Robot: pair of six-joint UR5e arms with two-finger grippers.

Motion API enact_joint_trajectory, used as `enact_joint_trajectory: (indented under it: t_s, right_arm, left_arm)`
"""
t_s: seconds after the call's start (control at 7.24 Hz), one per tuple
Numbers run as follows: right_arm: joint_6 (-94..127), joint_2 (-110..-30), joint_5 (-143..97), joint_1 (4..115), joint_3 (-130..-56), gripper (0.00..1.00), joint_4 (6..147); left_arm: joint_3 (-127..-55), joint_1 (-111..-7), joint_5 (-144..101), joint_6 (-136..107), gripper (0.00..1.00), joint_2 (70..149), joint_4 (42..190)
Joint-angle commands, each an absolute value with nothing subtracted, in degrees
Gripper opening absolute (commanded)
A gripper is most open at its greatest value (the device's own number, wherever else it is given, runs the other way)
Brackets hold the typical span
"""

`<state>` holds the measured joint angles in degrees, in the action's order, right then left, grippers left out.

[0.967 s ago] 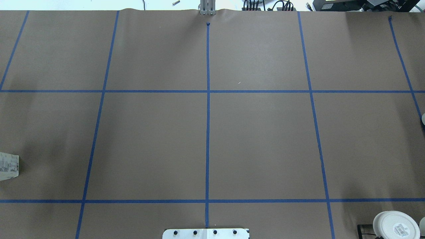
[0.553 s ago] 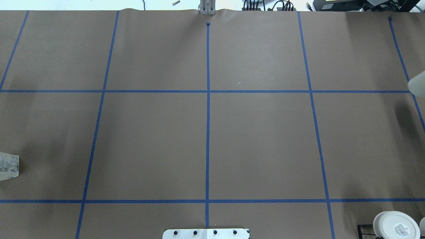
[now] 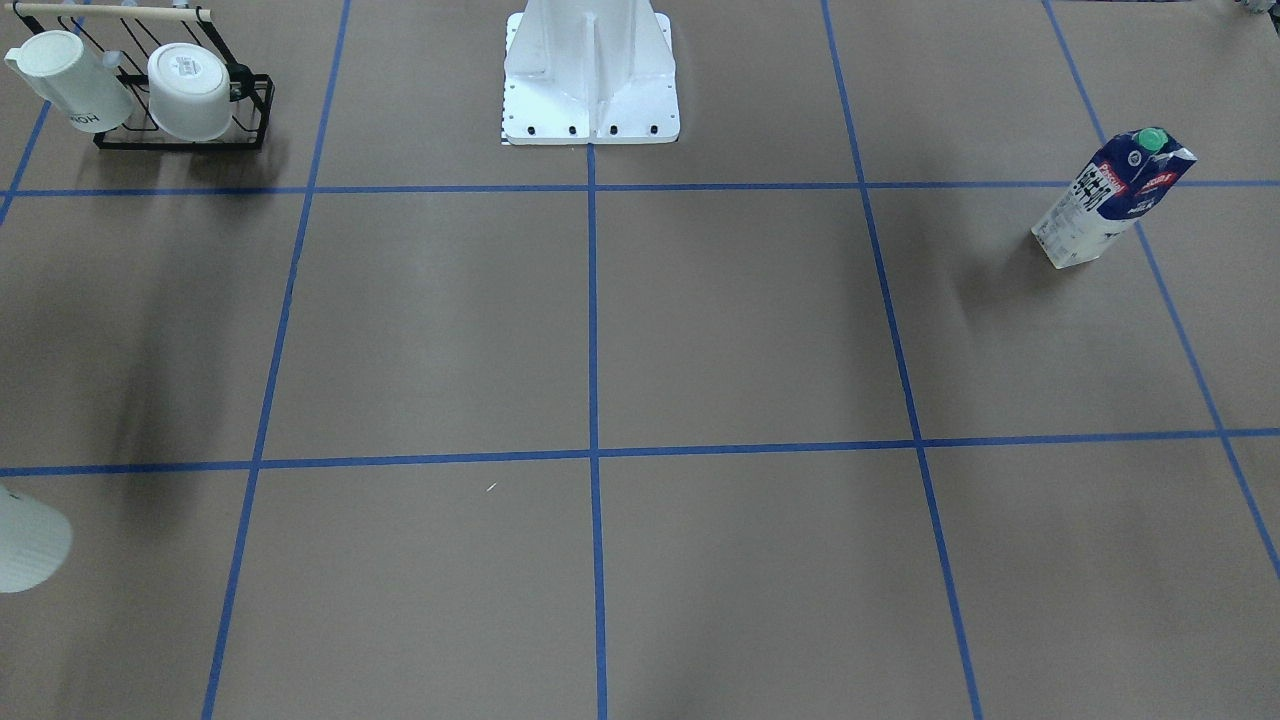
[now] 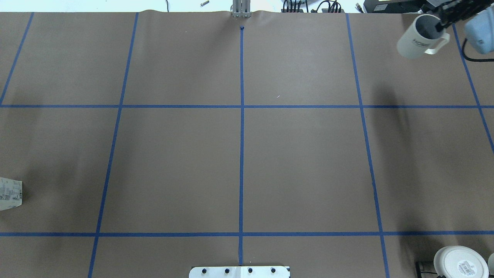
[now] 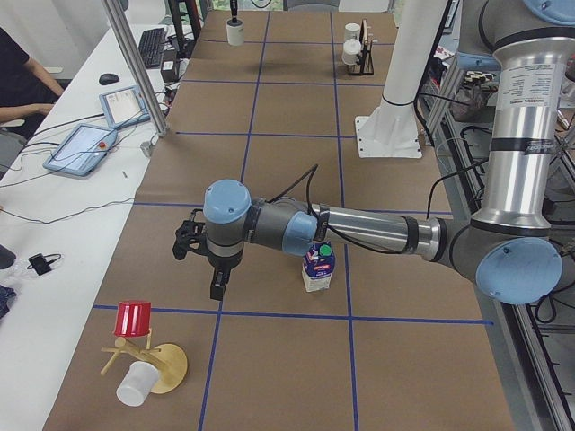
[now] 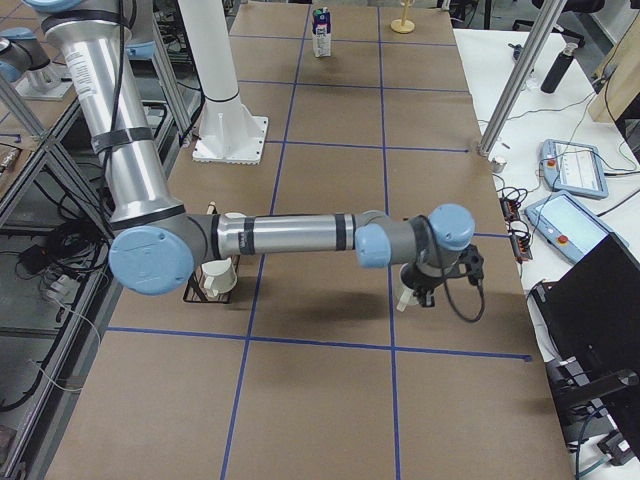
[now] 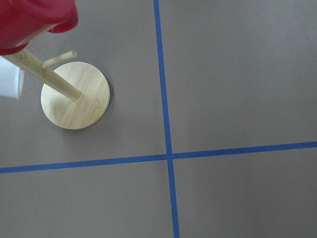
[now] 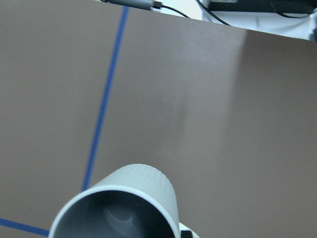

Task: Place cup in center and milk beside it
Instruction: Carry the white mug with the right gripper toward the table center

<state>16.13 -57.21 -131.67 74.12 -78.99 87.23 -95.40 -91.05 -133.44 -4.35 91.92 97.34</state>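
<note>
The cup (image 4: 420,38), a white mug with a loop handle and a grey inside, hangs tilted above the table's far right corner. My right gripper (image 4: 440,25) is shut on its rim. The cup also shows in the right wrist view (image 8: 124,203), in the exterior right view (image 6: 408,296) and at the left edge of the front view (image 3: 25,550). The milk (image 3: 1110,200), a blue and white carton with a green cap, stands upright on my left side; only its base (image 4: 9,193) shows overhead. My left gripper (image 5: 214,277) hovers beside the milk (image 5: 318,268); I cannot tell whether it is open.
A black wire rack (image 3: 250,110) near my base on the right holds two white cups, one with a sticker on its base (image 4: 459,263). A wooden mug tree (image 7: 75,94) with a red cup (image 5: 133,318) and a white cup (image 5: 135,386) stands at the left end.
The cup has moved from the right edge of the overhead view towards the far side and a little inward. My right gripper has come into view with it. The milk has not moved.
</note>
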Motion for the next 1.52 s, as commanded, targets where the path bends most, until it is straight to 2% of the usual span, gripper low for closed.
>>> enact_joint_trajectory:
  t_s: [0.0, 0.55, 1.24, 1.38]
  right_arm:
    - [28.0, -50.7, -129.1, 64.6, -81.5, 0.00, 87.0]
    - [53.7, -41.3, -118.9, 44.2, -81.5, 0.00, 84.6]
    - [53.8, -40.8, -113.2, 40.0, -77.9, 0.00, 83.0]
    - [53.8, -40.9, -113.2, 40.0, -77.5, 0.62, 81.4]
  left_arm:
    - [-94.7, -91.1, -133.5, -4.4, 0.98, 91.9, 97.5]
    - [-93.5, -91.1, -133.5, -4.3, 0.98, 91.8, 97.6]
    - [-93.0, -91.1, -133.5, -4.3, 0.98, 91.7, 97.6]
    - [-92.8, -91.1, -133.6, -4.3, 0.98, 91.7, 97.6]
